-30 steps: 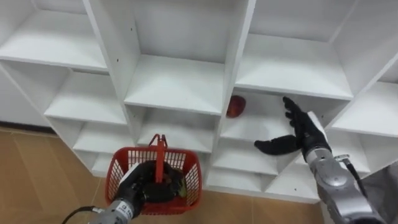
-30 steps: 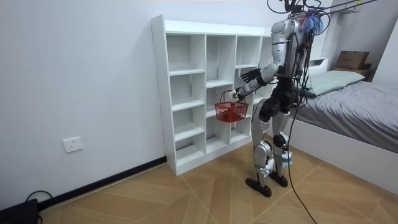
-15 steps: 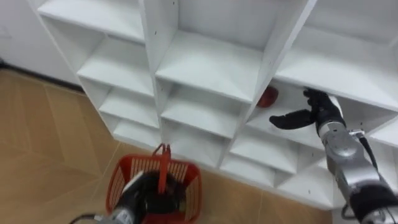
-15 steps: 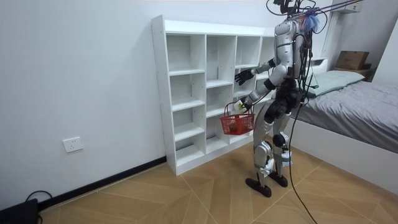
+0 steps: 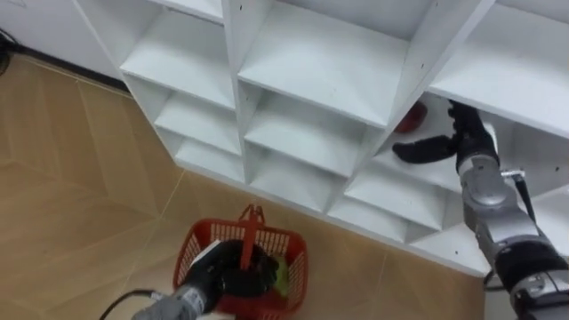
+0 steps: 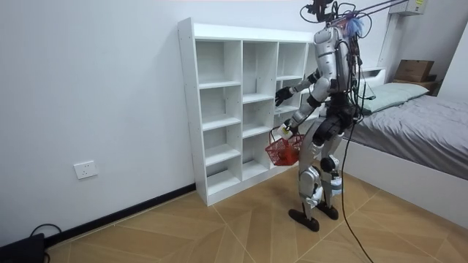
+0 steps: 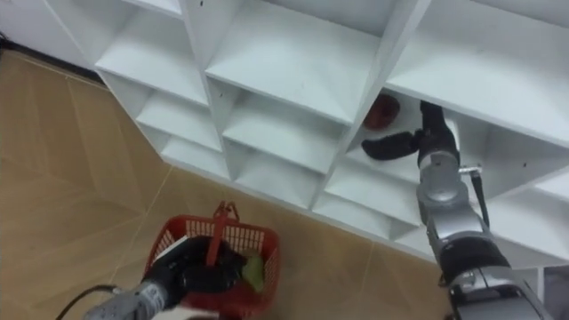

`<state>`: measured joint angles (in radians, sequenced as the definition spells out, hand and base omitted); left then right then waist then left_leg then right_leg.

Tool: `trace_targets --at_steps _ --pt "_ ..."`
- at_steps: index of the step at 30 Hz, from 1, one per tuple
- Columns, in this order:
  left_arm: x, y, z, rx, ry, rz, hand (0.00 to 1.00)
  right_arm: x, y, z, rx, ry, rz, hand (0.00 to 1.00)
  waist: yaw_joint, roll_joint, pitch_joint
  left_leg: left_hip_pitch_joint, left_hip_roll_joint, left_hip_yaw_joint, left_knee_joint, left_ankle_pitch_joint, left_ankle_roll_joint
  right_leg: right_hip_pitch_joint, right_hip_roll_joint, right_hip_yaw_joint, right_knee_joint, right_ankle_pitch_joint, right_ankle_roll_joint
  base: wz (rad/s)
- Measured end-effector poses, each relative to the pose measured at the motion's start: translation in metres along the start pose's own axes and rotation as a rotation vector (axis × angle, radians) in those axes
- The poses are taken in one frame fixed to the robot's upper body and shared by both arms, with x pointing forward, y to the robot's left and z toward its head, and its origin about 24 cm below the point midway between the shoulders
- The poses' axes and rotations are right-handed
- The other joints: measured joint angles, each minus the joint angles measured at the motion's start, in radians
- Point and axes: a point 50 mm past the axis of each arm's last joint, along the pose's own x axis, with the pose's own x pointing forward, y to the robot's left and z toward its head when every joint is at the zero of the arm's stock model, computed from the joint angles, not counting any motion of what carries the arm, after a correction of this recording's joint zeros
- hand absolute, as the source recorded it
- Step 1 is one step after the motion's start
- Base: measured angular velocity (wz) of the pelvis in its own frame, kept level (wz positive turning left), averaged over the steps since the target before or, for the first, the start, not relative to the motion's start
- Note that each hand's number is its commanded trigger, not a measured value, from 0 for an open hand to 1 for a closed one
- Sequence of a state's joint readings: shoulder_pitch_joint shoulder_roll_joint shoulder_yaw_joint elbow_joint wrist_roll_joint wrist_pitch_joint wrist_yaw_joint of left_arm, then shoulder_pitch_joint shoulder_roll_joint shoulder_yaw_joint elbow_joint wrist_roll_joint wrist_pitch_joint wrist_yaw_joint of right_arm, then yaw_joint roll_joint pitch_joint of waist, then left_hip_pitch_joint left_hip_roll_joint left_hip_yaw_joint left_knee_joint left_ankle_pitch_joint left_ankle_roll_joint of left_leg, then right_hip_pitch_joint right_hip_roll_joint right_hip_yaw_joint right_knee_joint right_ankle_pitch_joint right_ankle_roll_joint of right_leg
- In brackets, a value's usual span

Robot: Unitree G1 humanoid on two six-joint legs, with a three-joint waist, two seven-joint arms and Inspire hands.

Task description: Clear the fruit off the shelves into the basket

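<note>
A red fruit point(image 5: 411, 117) lies at the back left of a middle-height compartment of the white closet point(image 5: 320, 62). My right hand point(image 5: 462, 140) is inside that compartment, just right of the fruit, open with its thumb stretched out below it and not touching it. Low at my left hangs a red plastic basket point(image 5: 200, 253), and my left hand point(image 5: 218, 274) is shut on the top of its upright handle. Something green point(image 5: 283, 276) lies inside it. In the room view I stand close before the closet point(image 6: 219, 109), with the basket point(image 6: 284, 150) at thigh height.
The closet's other compartments in view hold nothing. Wooden floor point(image 5: 80, 178) runs under the basket and up to the closet's base. A bed point(image 6: 417, 117) stands behind me at the room view's right.
My right hand has gone deeper into the compartment, up to the red fruit. The basket has dropped lower and nearer my legs. My head camera has tilted down and shifted.
</note>
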<state>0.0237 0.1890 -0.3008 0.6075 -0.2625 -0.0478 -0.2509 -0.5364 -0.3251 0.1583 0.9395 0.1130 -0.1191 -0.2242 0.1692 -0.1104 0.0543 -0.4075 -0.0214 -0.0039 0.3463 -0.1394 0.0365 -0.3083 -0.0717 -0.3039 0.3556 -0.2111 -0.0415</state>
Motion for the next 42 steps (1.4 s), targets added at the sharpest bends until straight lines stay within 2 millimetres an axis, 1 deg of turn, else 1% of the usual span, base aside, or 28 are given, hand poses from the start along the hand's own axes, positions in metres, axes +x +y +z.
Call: trace_targets --at_steps 3,5,9,10,12,18,23,27,29,33,42 --pt "0.003 -0.002 0.001 -0.007 0.0 -0.003 1.0 0.002 -0.001 0.004 -0.003 -0.011 -0.016 0.0 -0.001 0.0 0.0012 -0.019 -0.001 0.002 0.0 0.001 0.001 -0.022 -0.002 0.002 0.007 0.0 0.0 0.0" --pt "0.004 -0.003 0.0 -0.01 0.007 -0.005 1.0 0.003 -0.002 0.009 -0.018 -0.026 -0.033 0.0 -0.003 0.001 0.0049 -0.021 -0.001 0.002 -0.002 0.001 0.001 -0.025 -0.003 0.002 0.007 0.0 0.0 0.0" --pt "0.007 -0.004 0.0 -0.01 0.018 -0.008 1.0 0.006 -0.004 0.017 -0.033 -0.051 -0.07 0.0 -0.001 0.002 0.006 -0.026 -0.001 0.005 -0.002 0.001 0.001 -0.031 -0.003 0.004 0.007 0.0 0.0 -0.01" --pt "0.008 -0.005 0.001 -0.009 0.017 -0.009 1.0 0.007 -0.004 0.021 -0.034 -0.062 -0.078 0.0 0.002 0.002 0.0061 -0.034 0.0 0.016 -0.001 0.002 0.002 -0.042 -0.003 0.01 0.012 0.0 0.0 -0.12" --pt "0.01 -0.005 0.003 -0.008 0.01 -0.012 1.0 0.009 -0.005 0.028 -0.032 -0.08 -0.09 0.0 0.001 0.003 0.0101 -0.047 0.001 0.026 0.0 0.005 0.004 -0.064 -0.005 0.019 0.024 0.0 0.0 -0.12" --pt "0.011 -0.006 0.006 0.004 0.007 -0.021 1.0 0.009 -0.007 0.028 -0.052 -0.084 -0.13 0.0 -0.005 0.004 0.0105 -0.086 -0.001 0.043 0.004 0.011 0.011 -0.118 -0.015 0.028 0.049 0.0 0.0 -0.05" --pt "0.014 -0.005 0.013 0.016 -0.01 -0.01 1.0 0.009 -0.007 0.029 -0.051 -0.083 -0.146 0.0 -0.002 0.004 0.0107 -0.119 -0.002 0.059 0.015 0.013 0.016 -0.165 -0.024 0.039 0.079 -0.001 0.001 -0.06" --pt "0.016 -0.005 0.016 0.022 -0.014 -0.015 1.0 0.01 -0.007 0.03 -0.053 -0.083 -0.144 0.0 -0.001 0.003 0.011 -0.123 -0.003 0.068 0.015 0.014 0.018 -0.177 -0.028 0.047 0.094 -0.001 0.002 -0.06" --pt "0.017 -0.005 0.018 0.016 -0.02 -0.016 1.0 0.011 -0.005 0.036 -0.062 -0.102 -0.136 0.0 -0.003 0.003 0.0114 -0.124 -0.003 0.079 0.014 0.016 0.02 -0.184 -0.03 0.056 0.098 -0.002 0.002 -0.1" --pt "0.018 -0.006 0.019 0.02 -0.024 -0.012 1.0 0.012 -0.004 0.039 -0.064 -0.11 -0.132 0.0 -0.003 0.001 0.0139 -0.123 -0.004 0.081 0.014 0.017 0.022 -0.185 -0.031 0.058 0.099 -0.002 0.003 -0.01" --pt "0.018 -0.01 0.018 0.03 -0.015 -0.022 1.0 0.012 0.008 0.042 -0.121 -0.127 -0.037 0.0 0.007 0.005 0.0165 -0.123 -0.005 0.08 0.011 0.017 0.022 -0.185 -0.031 0.057 0.096 -0.002 0.003 0.0"
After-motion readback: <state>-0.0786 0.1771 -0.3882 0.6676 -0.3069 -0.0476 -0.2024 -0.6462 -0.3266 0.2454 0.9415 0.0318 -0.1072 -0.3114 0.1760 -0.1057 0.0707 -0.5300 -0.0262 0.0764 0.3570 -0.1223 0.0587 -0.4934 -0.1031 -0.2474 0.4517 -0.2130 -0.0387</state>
